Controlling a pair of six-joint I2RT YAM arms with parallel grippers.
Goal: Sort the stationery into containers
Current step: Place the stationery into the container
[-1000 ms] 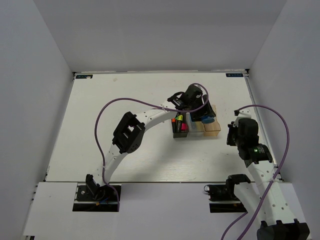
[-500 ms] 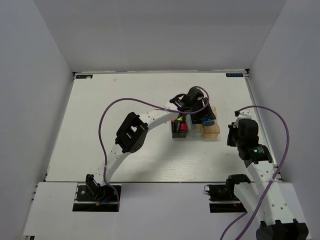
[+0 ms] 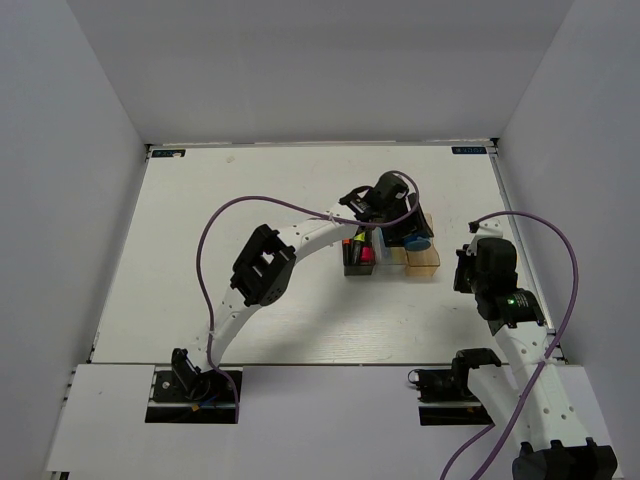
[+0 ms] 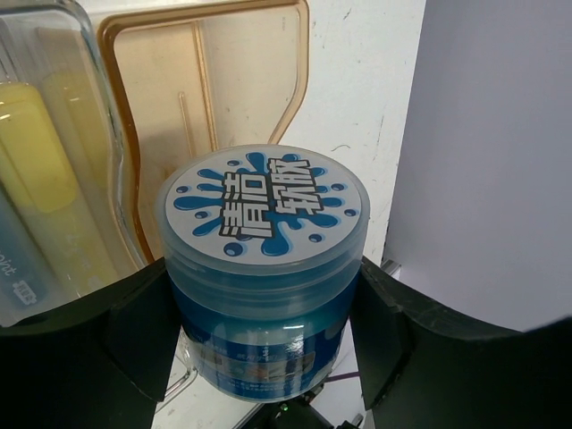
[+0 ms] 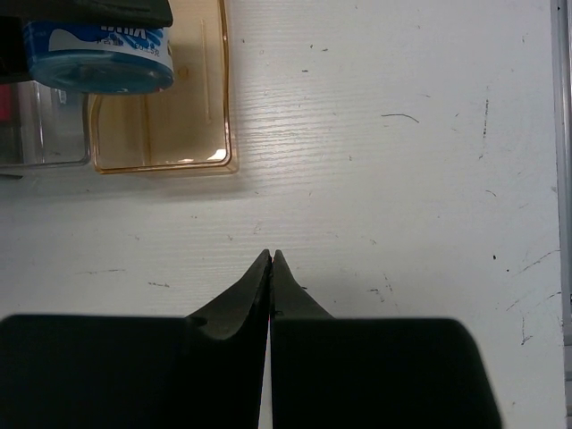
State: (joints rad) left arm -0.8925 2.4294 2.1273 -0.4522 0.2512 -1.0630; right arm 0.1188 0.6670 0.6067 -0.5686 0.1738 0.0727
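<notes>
My left gripper is mostly open around the squat blue roll, one black finger on each side of it. It holds the roll just above the near end of the tan-orange bin, which shows nothing inside. The roll also shows in the top view and the right wrist view. The clear bin holds a pale yellow stick and a light blue stick. The dark grey bin holds highlighters. My right gripper is shut and empty, over bare table right of the bins.
The three joined bins stand right of the table's middle, with the tan-orange one nearest my right arm. White walls close off the table on three sides. A purple cable loops over the left arm.
The left arm has shifted slightly, keeping the blue roll in its grip over the tan-orange bin. The right arm has not moved.
</notes>
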